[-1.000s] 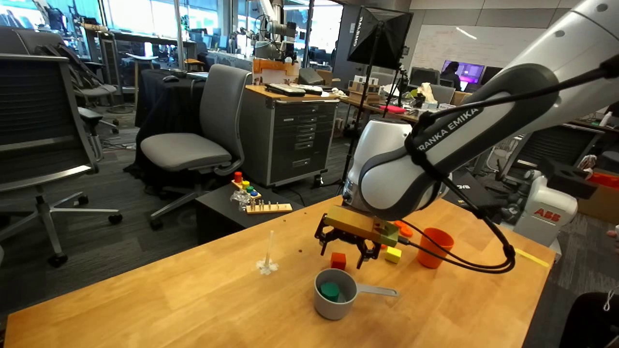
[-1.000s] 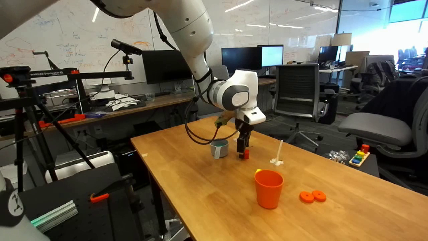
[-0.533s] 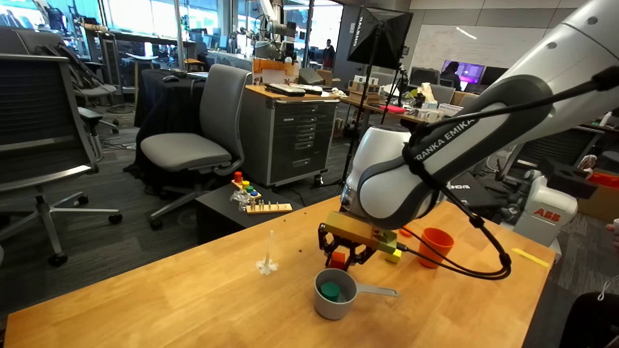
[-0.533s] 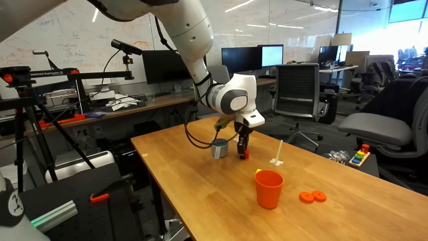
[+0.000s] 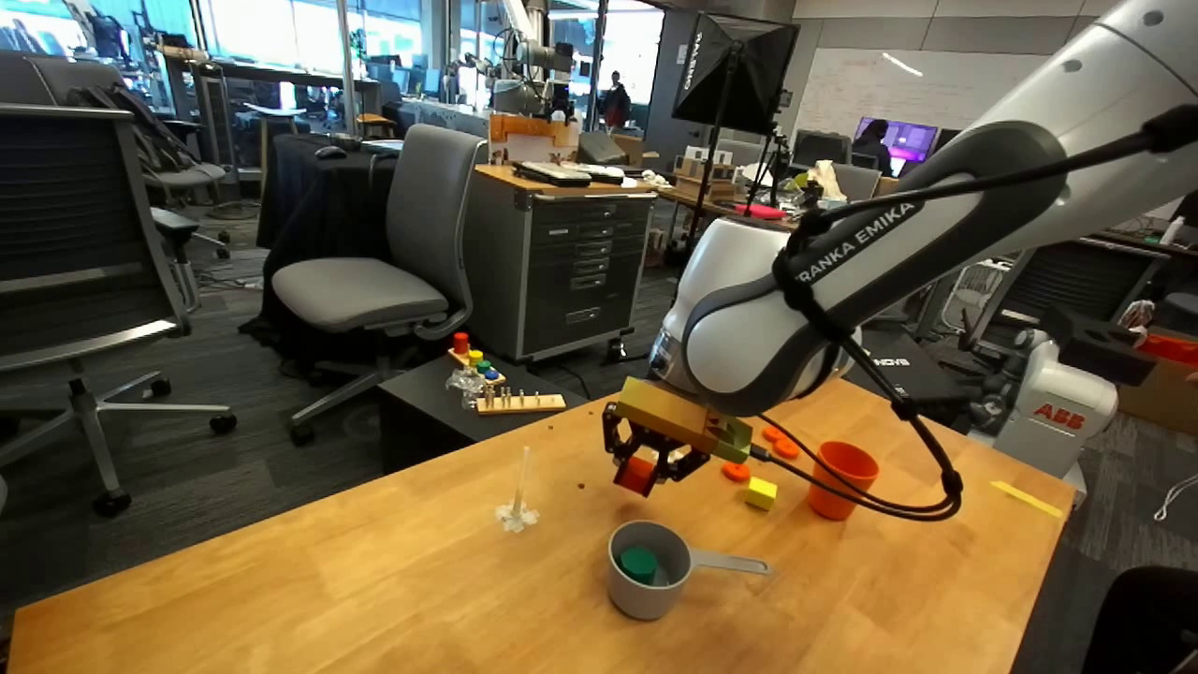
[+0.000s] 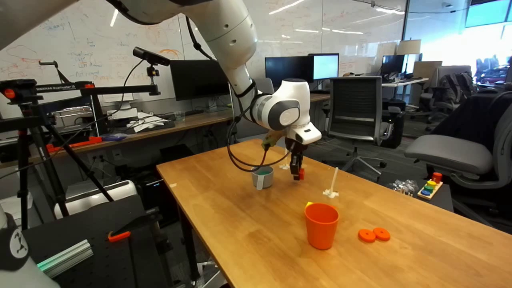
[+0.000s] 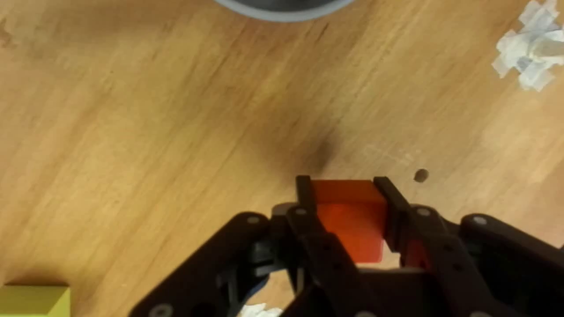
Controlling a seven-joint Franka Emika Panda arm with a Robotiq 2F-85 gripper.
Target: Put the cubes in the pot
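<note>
Above the table, the arm hangs bent, its tilted claw pinching the red cube.

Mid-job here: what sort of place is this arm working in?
Likely a robotics lab in an office-like space: a white robot marked ABB, a scribbled whiteboard and a desk chair all suggest it.
</note>
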